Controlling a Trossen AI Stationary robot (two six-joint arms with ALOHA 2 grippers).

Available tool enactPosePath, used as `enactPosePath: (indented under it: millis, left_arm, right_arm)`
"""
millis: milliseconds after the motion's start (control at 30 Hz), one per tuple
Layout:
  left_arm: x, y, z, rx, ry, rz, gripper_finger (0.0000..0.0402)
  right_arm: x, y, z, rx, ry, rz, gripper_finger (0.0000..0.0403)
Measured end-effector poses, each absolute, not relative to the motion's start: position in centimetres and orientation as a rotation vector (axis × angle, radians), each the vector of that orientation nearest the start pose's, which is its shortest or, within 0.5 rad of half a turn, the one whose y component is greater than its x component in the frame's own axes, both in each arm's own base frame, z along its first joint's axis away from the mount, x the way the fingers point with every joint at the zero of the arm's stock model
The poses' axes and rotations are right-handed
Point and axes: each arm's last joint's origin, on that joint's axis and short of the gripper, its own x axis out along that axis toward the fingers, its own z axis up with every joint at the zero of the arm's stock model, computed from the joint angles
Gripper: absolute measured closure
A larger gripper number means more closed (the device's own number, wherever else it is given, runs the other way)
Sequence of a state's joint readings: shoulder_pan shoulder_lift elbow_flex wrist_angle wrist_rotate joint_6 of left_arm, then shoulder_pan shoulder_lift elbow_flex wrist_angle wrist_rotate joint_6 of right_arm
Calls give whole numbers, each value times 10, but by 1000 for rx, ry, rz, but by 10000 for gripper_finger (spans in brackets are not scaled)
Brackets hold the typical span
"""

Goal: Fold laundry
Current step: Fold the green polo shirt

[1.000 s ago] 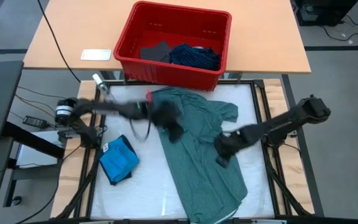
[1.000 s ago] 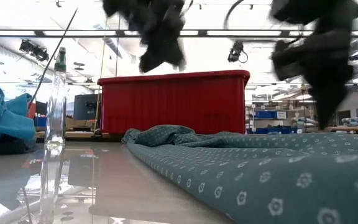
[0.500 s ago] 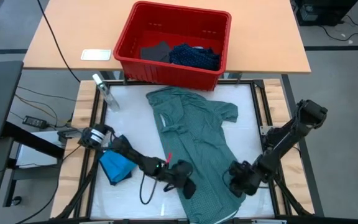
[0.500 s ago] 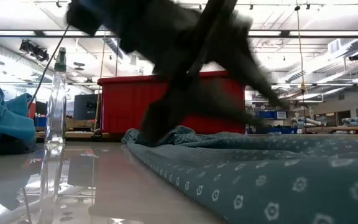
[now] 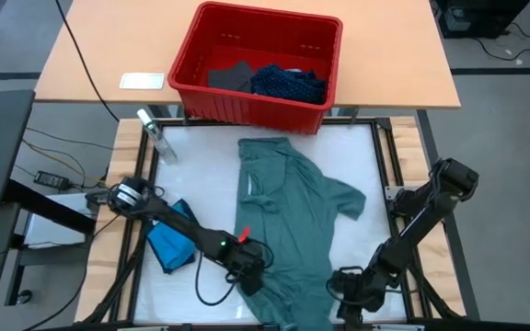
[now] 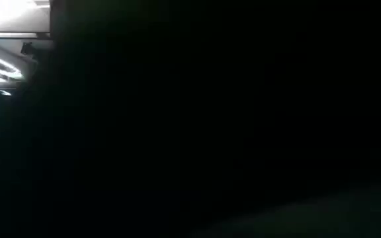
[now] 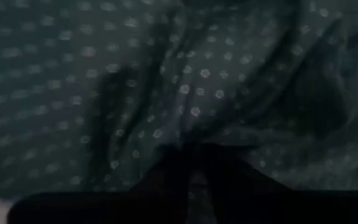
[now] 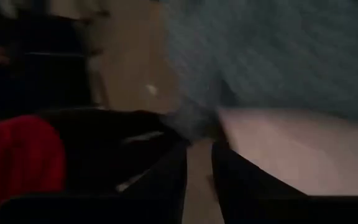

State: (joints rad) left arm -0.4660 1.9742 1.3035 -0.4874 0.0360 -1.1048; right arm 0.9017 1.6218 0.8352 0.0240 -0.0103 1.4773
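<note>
High view: the grey-green shirt (image 5: 288,225) lay spread on the white table surface (image 5: 196,175), at 6 o'clock from the red bin (image 5: 191,46). Its long axis ran from 12 o'clock (collar end, near the bin) to 6 o'clock (hem, at the near table edge), with one sleeve pointing to 3 o'clock. The left gripper (image 5: 249,274) sat on the hem's 9 o'clock corner; the right gripper (image 5: 350,292) sat at the 3 o'clock corner. The bright blue garment (image 5: 171,244) lay folded at 9 o'clock from the shirt, apart from it.

Low view: blocked and dark; nothing usable.

Left wrist view: the dotted shirt cloth (image 7: 185,93) bunched into soft ridges directly ahead of the left fingers, which appeared pressed together on a fold (contact judged, not clearly resolved).

Right wrist view: the right fingers (image 8: 166,180) stood nearly together at the shirt edge (image 8: 194,118); whether cloth was caught cannot be told.

Handling judgement: light, limp, non-fragile cloth; grip hem corners or seams.
</note>
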Motion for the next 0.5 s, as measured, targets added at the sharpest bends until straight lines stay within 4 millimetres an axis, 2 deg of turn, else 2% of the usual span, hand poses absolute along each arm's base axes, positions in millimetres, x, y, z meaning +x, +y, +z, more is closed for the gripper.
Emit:
enactPosePath:
  millis: [100,200,267,367,500]
  left_arm:
    - [345,-173,167,-645,1210,197,360]
    - [341,-159,180,-589,1202,231,370]
    - [345,-151,183,-606,1182,245,374]
    - [350,-140,192,-669,1131,267,374]
    - [361,-126,197,-802,1046,312,374]
  right_arm:
    - [199,230,179,902,1187,79,318]
    - [200,196,190,790,1197,-60,318]
    - [200,168,194,657,1216,-162,318]
    - [205,122,204,436,1149,-296,318]
    - [223,53,201,224,1066,-387,323]
